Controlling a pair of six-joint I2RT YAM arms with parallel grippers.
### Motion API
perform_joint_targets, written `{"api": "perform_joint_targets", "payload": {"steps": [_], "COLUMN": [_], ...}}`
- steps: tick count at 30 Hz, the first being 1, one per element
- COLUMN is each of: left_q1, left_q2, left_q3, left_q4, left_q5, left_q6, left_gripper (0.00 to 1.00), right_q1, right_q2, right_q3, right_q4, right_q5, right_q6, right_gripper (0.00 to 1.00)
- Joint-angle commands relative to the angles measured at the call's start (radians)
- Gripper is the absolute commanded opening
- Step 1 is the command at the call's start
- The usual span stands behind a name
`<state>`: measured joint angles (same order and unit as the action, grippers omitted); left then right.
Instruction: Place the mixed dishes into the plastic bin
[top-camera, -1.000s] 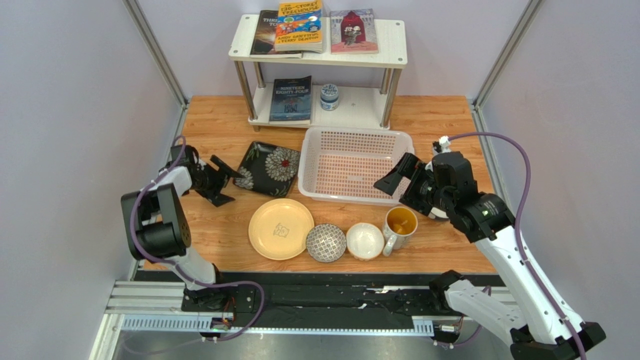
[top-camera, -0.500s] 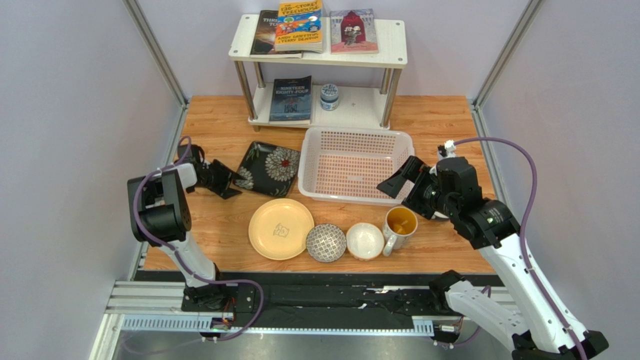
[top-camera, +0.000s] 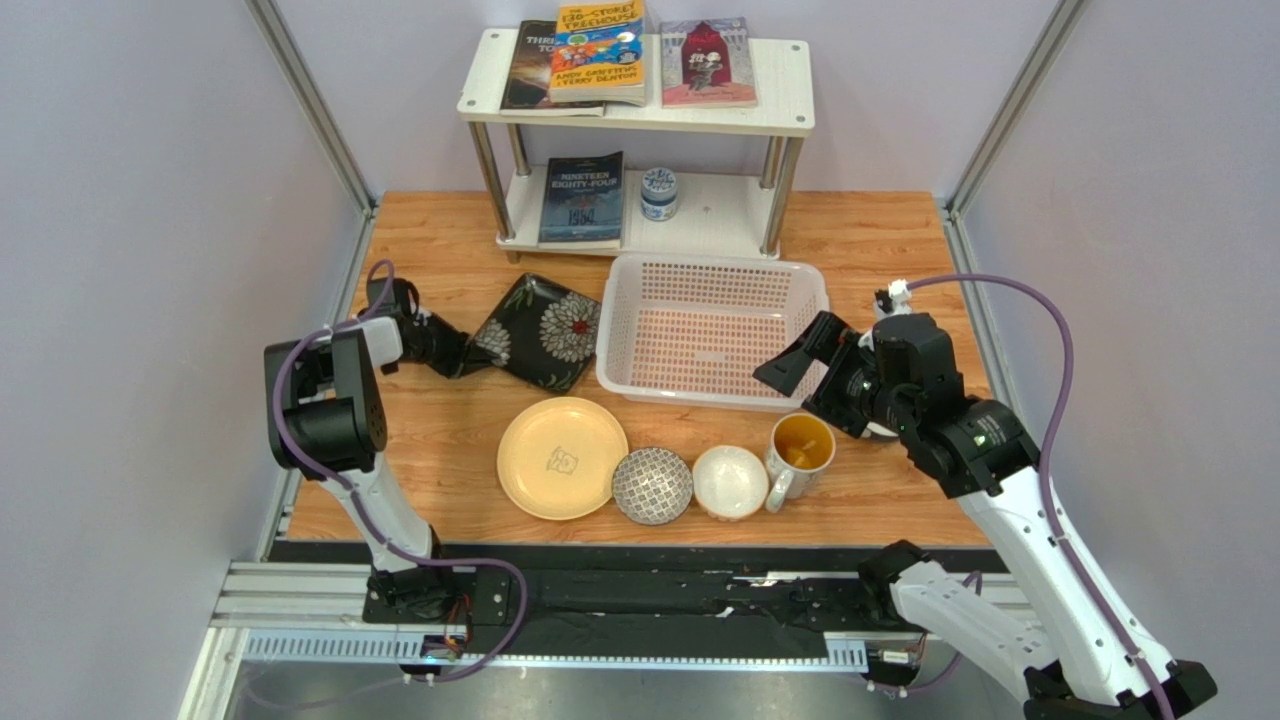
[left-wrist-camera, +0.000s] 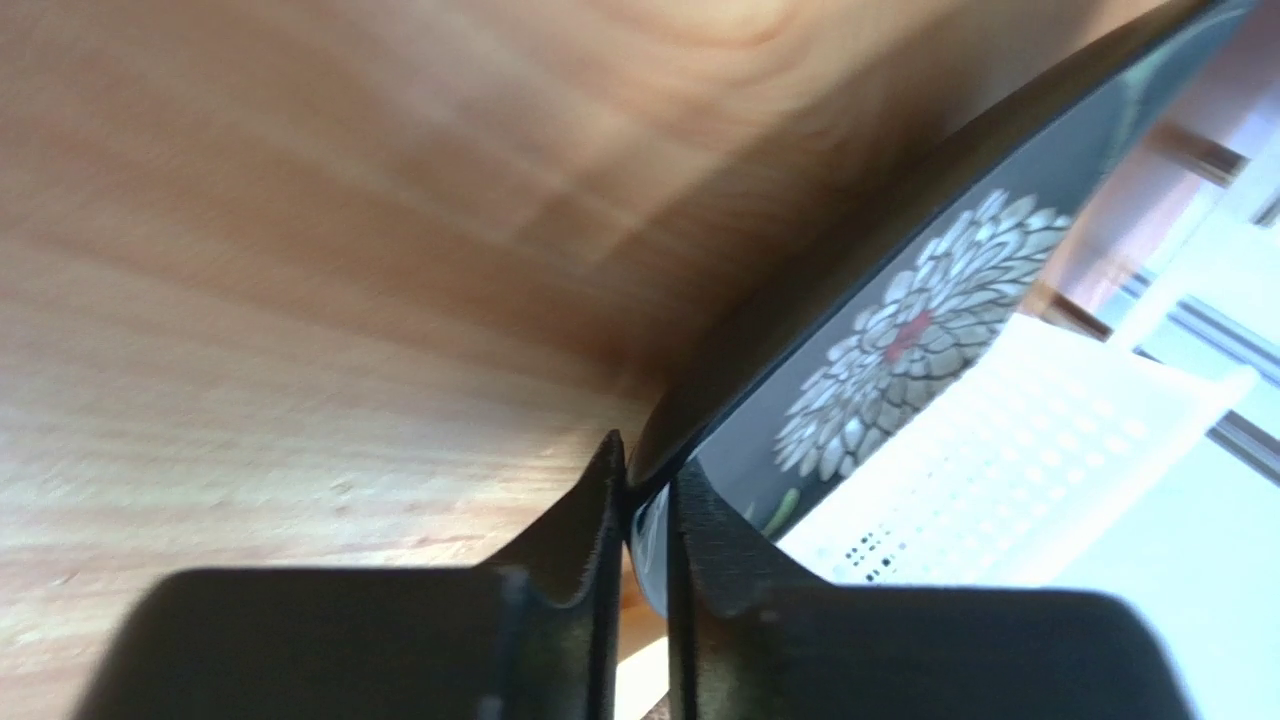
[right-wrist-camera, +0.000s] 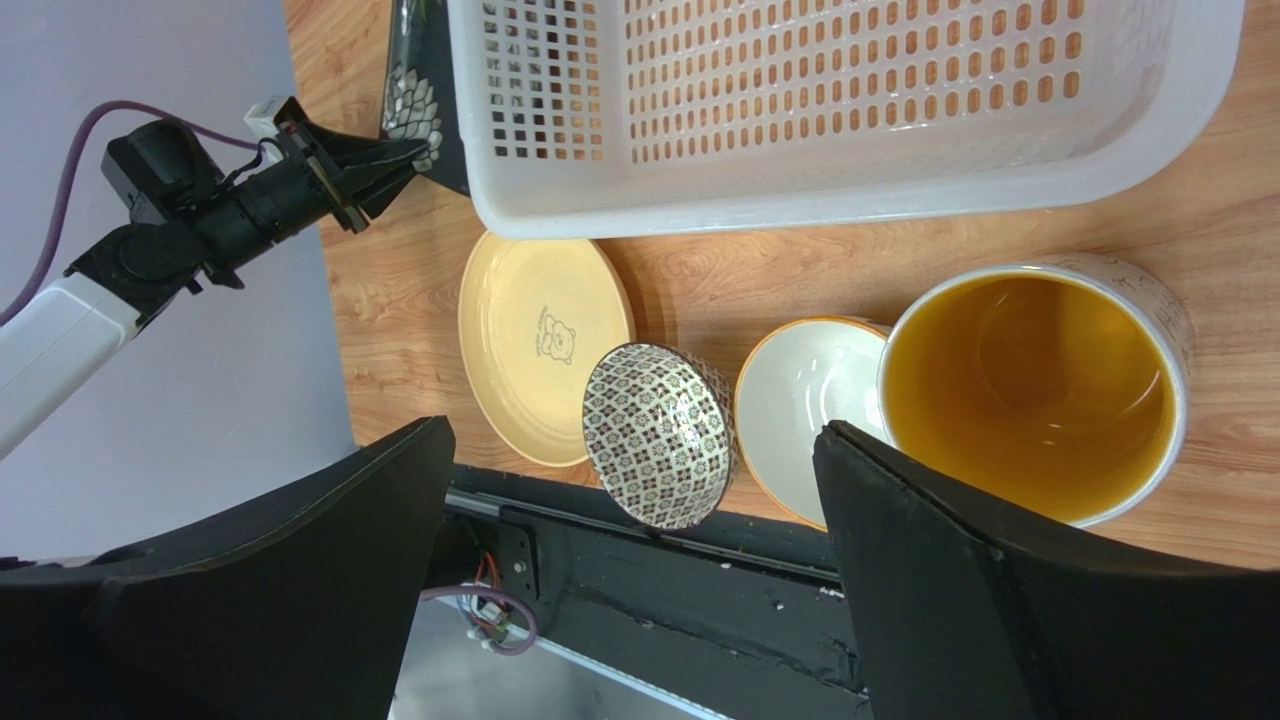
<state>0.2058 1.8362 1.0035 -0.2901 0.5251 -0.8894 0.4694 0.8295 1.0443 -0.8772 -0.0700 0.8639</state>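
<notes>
Pinching the rim of the black plate (top-camera: 538, 338), the left gripper (top-camera: 455, 356) has its jaws nearly closed, and the plate edge sits caught between the two fingers (left-wrist-camera: 594, 510). The plate stretches away from those jaws toward the bin (top-camera: 706, 267), which stands just past its far edge. The right gripper (top-camera: 804, 375) hangs with jaws spread wide and nothing between them. Below them sits the mug (top-camera: 801, 446), just beside the bin's near wall. From the mug a row runs on along the table: white bowl (top-camera: 730, 482), grey bowl (top-camera: 652, 485), yellow plate (top-camera: 561, 458).
</notes>
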Motion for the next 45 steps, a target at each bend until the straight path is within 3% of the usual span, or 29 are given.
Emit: {"api": "perform_joint_targets", "payload": {"steps": [1, 8, 14, 18, 25, 35, 45], "left_q1": [-0.002, 0.043, 0.084, 0.102, 0.122, 0.216, 0.348], "left_q2": [0.02, -0.095, -0.253, -0.371, -0.482, -0.457, -0.44], "left_q3": [0.015, -0.069, -0.124, -0.14, -0.123, -0.126, -0.14], "left_q4": [-0.033, -0.04, -0.116, -0.199, -0.31, -0.331, -0.342], "left_q5": [-0.018, 0.024, 0.004, -0.051, -0.016, -0.046, -0.004], "left_q6": [0.069, 0.098, 0.118, 0.139, 0.196, 0.245, 0.287], "left_gripper": [0.01, 0.0, 0.0, 0.0, 0.0, 0.0, 0.0], "right_q1": [0.006, 0.018, 0.109, 0.23, 0.448, 0.575, 0.595], "right_q2": [-0.043, 0.019, 0.095, 0.192, 0.451, 0.79, 1.043], "right_q3": [-0.012, 0.006, 0.029, 0.057, 0.175, 0.393, 0.666], "right_q4": [0.04, 0.015, 0.061, 0.121, 0.262, 0.345, 0.308], "right_q5": [-0.005, -0.024, 0.015, 0.041, 0.139, 0.145, 0.136], "right_q6": [-0.003, -0.017, -0.013, 0.017, 0.063, 0.093, 0.101], "right_gripper": [0.95, 0.99, 1.0, 1.0, 1.0, 1.0, 1.0]}}
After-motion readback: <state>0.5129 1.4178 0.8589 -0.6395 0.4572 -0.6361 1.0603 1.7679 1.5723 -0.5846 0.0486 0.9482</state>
